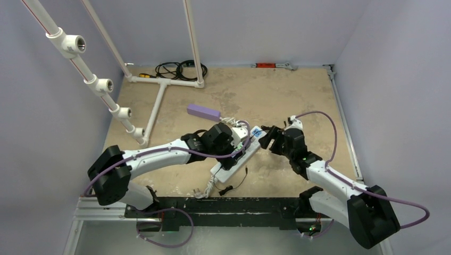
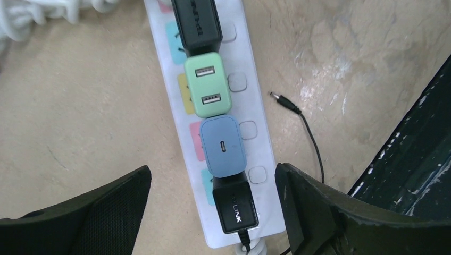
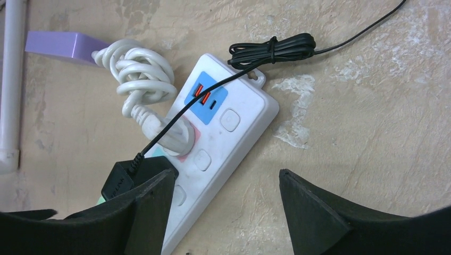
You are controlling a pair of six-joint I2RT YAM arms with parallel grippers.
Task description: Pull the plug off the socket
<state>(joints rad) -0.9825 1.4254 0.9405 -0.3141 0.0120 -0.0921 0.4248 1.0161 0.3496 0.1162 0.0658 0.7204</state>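
While both stand with jaws wide apart and nothing held, the left gripper (image 2: pixel 213 172) hangs above the end of the socket (image 2: pixel 255 143) nearest the arm bases, one finger on each side of the white strip. Whether either finger touches the strip cannot be told.

Between those fingers a black adapter (image 2: pixel 234 207) sits in the socket's last outlet. Next along the socket come a blue charger (image 2: pixel 223 146), a green charger (image 2: pixel 208 85) with two USB ports, and a second black adapter (image 2: pixel 197 21), packed in one row. Beside the socket, apart from it, a thin black lead ends in a loose barrel connector (image 2: pixel 282 101).

The right gripper (image 3: pixel 226 175) hangs over the socket's far end, one finger overlapping the strip's edge in its wrist view. There the blue outlet face (image 3: pixel 206 98) stands bare, and a white plug (image 3: pixel 175 135) sits in the outlet next to it. Its bundled white cord (image 3: pixel 141 71) lies just off the socket's side, against a purple box (image 3: pixel 58 45).
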